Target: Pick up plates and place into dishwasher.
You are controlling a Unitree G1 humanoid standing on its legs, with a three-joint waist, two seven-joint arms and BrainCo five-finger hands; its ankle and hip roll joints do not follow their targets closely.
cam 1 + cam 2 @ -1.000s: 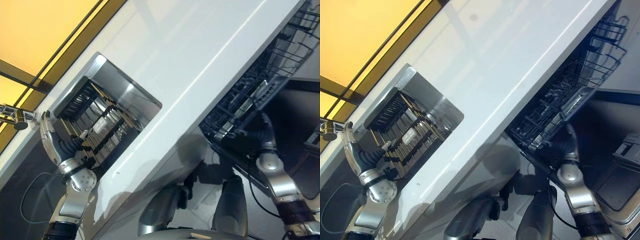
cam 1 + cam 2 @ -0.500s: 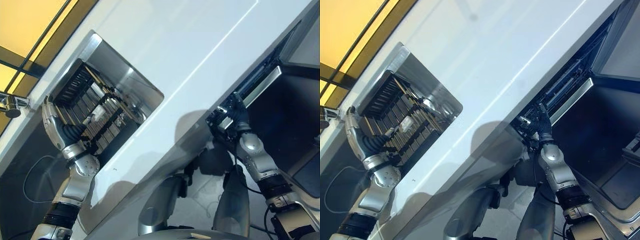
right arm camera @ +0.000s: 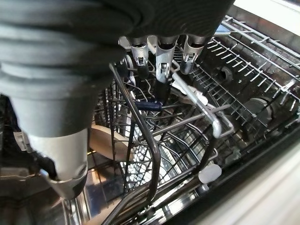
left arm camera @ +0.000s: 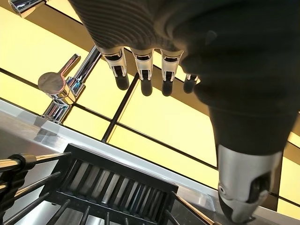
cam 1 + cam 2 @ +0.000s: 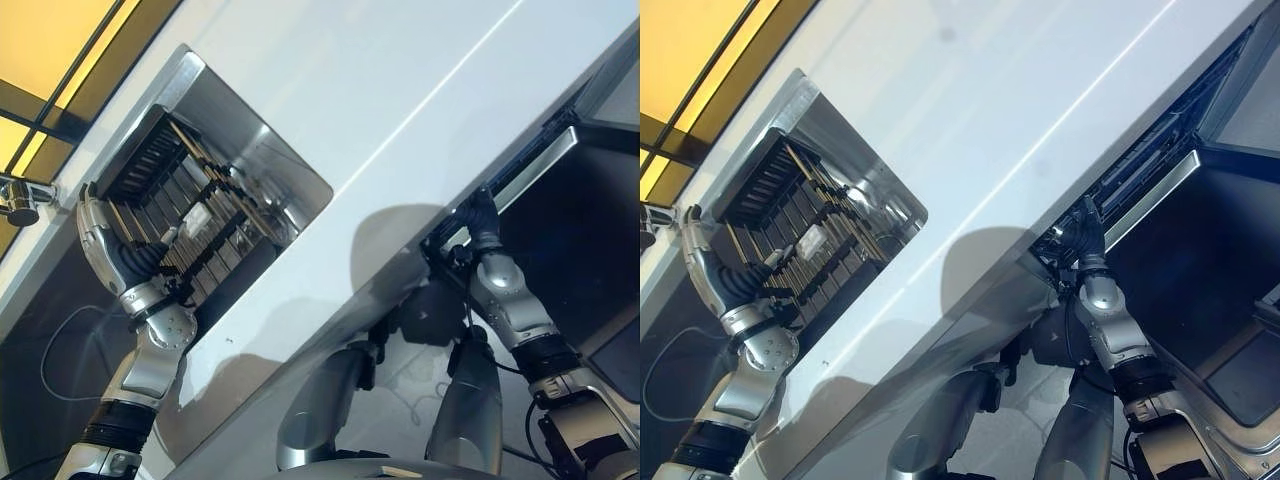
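The left hand (image 5: 105,250) stands at the near edge of the sink (image 5: 262,150), beside the dark dish rack (image 5: 185,215) in it, w/ fingers (image 4: 143,79) straight and holding nothing; faucet (image 4: 61,86) is just beyond. The right hand (image 5: 1087,225) is at the front of the dishwasher rack (image 3: 234,98), under the white counter (image 5: 400,90); fingers hang relaxed over the wires, no grip. A pale round edge, maybe a plate (image 3: 105,143), sits deep in the rack; I cannot tell for sure.
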